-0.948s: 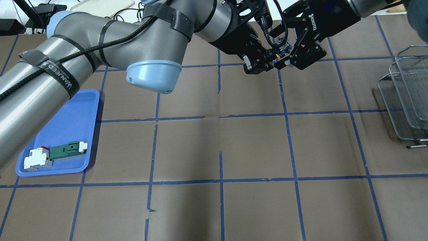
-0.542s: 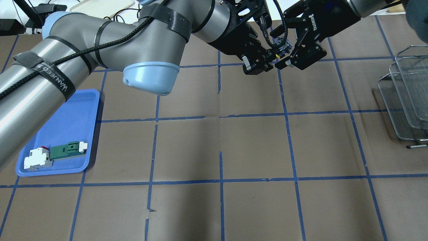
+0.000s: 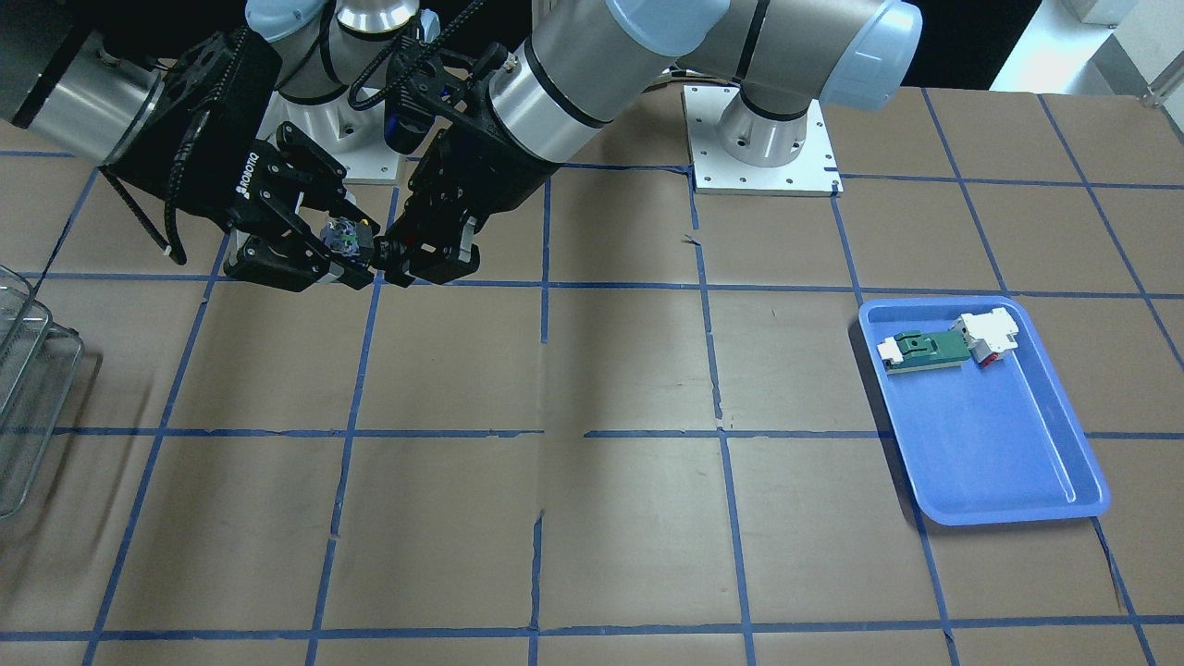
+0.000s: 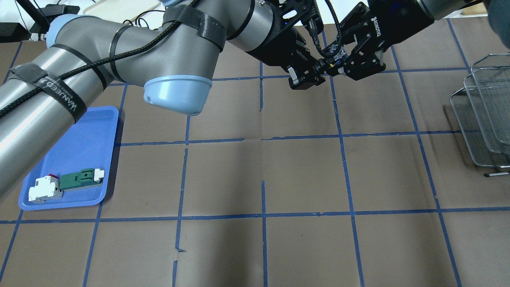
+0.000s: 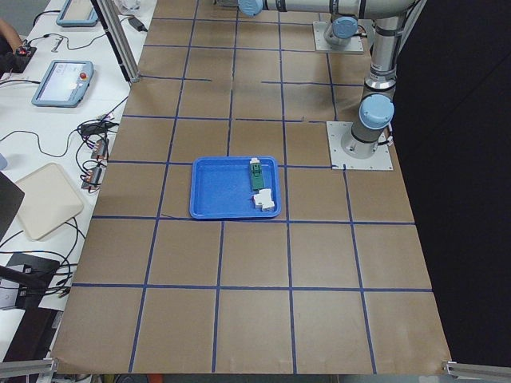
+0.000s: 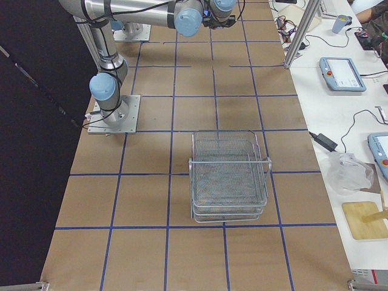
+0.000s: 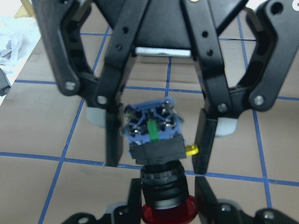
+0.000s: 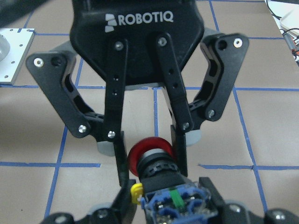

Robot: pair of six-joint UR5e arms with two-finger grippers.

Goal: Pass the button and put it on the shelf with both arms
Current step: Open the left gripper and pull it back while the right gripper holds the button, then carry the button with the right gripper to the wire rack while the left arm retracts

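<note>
The button [image 4: 333, 57] hangs in the air over the back of the table, between my two grippers. In the left wrist view my left gripper [image 7: 163, 189] is shut on its black body, just above the red cap [image 7: 168, 212]. My right gripper [image 7: 156, 166] faces it, with its fingers closing on the silvery-blue terminal base [image 7: 150, 122]. The right wrist view shows the same: my right gripper [image 8: 170, 196] is on the base and my left gripper [image 8: 151, 175] is around the red cap [image 8: 150, 156]. The wire shelf [image 4: 484, 111] stands at the table's right edge, far from both grippers.
A blue tray [image 4: 79, 143] at the front left holds a green and white connector block [image 4: 79, 179]. The shelf also shows in the right side view [image 6: 229, 176]. My left arm's elbow [image 4: 177, 93] hangs over the table left of the middle.
My right gripper has stayed in place, and its fingers are closing on the button's base. My left gripper has kept its hold.
</note>
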